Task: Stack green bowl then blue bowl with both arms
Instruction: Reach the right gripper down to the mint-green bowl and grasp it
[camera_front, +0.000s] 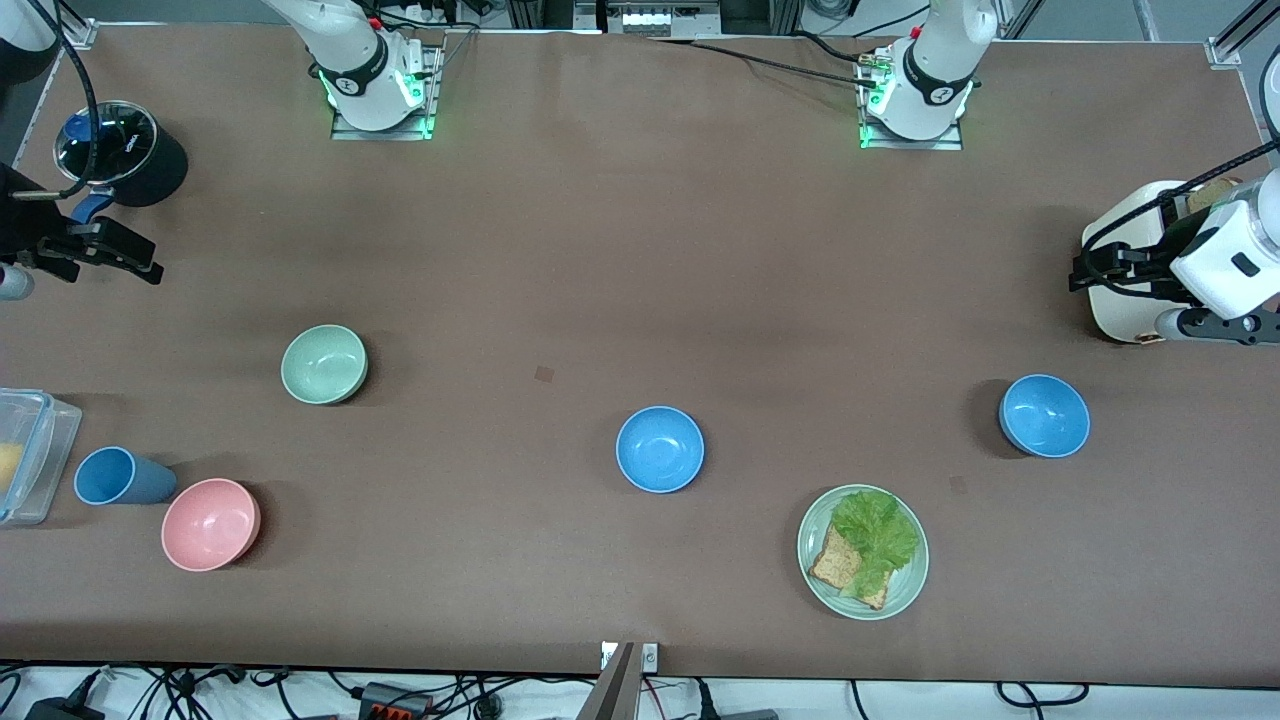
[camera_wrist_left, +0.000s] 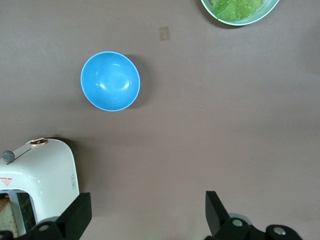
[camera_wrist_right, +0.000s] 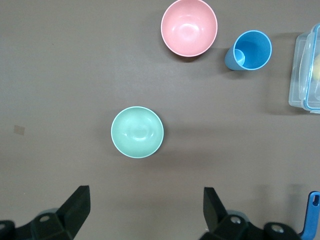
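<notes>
The pale green bowl (camera_front: 324, 364) sits upright toward the right arm's end of the table and shows in the right wrist view (camera_wrist_right: 137, 132). Two blue bowls stand on the table: one (camera_front: 660, 449) in the middle and one (camera_front: 1044, 415) toward the left arm's end, which also shows in the left wrist view (camera_wrist_left: 110, 81). My right gripper (camera_front: 140, 258) is open and empty, up in the air beside a dark pot; its own view (camera_wrist_right: 146, 210) shows it apart from the green bowl. My left gripper (camera_front: 1082, 270) is open and empty by the toaster, its own view (camera_wrist_left: 148, 215) showing bare table under it.
A pink bowl (camera_front: 210, 524), a blue cup (camera_front: 115, 476) and a clear container (camera_front: 35, 450) lie near the right arm's end. A green plate (camera_front: 905, 590) with lettuce and toast sits nearest the front camera. A white toaster (camera_front: 1125, 215) stands at the left arm's end; a dark pot (camera_front: 125, 150) at the right arm's.
</notes>
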